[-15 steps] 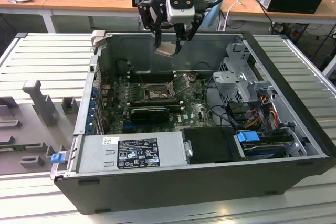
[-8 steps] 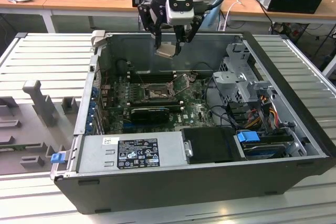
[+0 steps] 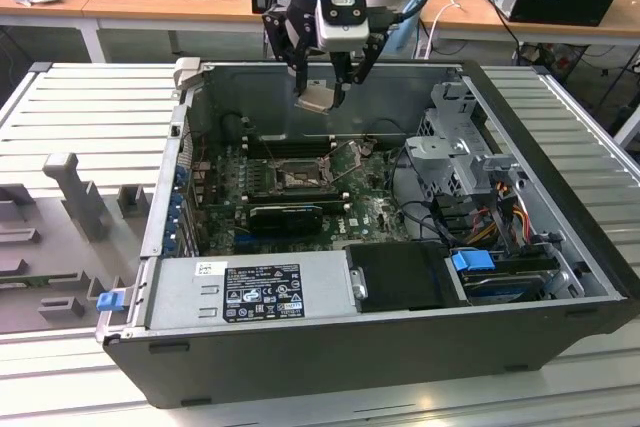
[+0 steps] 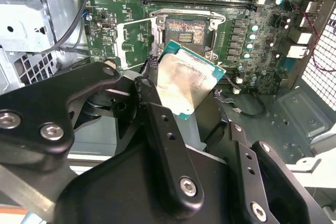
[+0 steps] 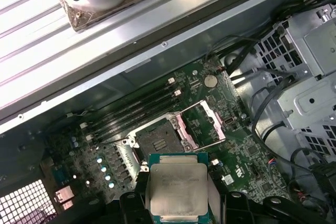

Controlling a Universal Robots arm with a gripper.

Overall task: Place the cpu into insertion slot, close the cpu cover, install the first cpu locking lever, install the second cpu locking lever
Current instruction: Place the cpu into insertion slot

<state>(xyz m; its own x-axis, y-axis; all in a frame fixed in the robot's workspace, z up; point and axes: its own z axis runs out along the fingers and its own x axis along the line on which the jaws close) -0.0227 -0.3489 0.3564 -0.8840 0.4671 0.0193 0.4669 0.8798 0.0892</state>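
Note:
My gripper (image 3: 320,87) hangs above the back of the open computer case, shut on the cpu (image 3: 316,98). In both wrist views the cpu (image 4: 190,78) (image 5: 177,187) is a silver-faced square chip with a green rim, held by its edges between the black fingers (image 4: 157,124). It sits well above the motherboard and tilted. Below it the insertion slot (image 4: 187,35) (image 5: 157,140) (image 3: 297,178) lies bare, its pin field showing. The cpu cover (image 4: 134,38) (image 5: 203,123) is swung open beside the slot.
Long black memory slots (image 5: 134,111) run along one side of the slot, and a black expansion card (image 3: 285,215) lies on the other. A grey power supply (image 3: 250,292) fills the case's front. A metal drive cage (image 3: 460,137) and cables (image 3: 500,212) stand at the exterior view's right.

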